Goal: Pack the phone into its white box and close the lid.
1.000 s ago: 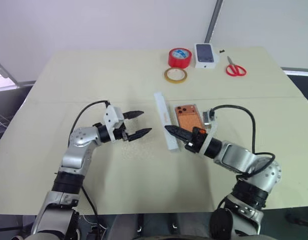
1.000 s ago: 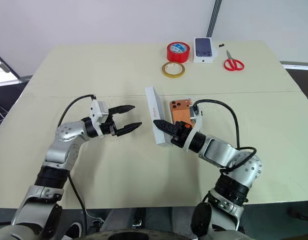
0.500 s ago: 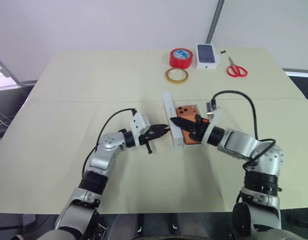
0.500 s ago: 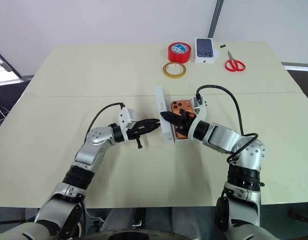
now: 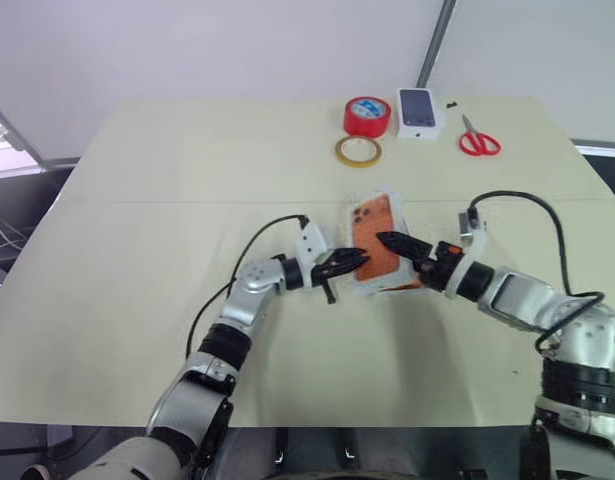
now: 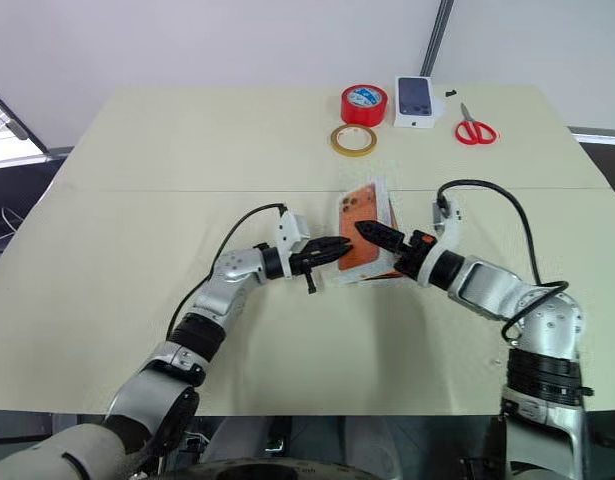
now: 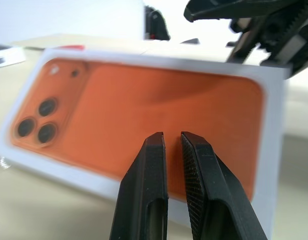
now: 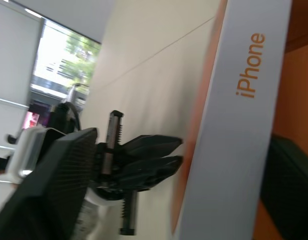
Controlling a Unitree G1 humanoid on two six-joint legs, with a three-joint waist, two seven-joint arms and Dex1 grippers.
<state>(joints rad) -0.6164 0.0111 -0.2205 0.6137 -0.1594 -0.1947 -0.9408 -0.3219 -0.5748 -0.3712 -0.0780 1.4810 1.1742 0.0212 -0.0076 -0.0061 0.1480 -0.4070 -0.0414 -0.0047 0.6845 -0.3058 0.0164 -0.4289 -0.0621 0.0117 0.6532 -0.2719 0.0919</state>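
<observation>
The lid point(image 5: 375, 236), earlier upright on edge, now tips picture-side up over the box, the left gripper point(image 5: 355, 262) having closed and come to its 9 o'clock edge.

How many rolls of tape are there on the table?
2: a red tape roll at the far edge beside the small white box, and a tan tape roll just nearer.

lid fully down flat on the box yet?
No. The lid is tilted, its orange-printed face toward the left gripper, one edge raised off the white box.
</observation>
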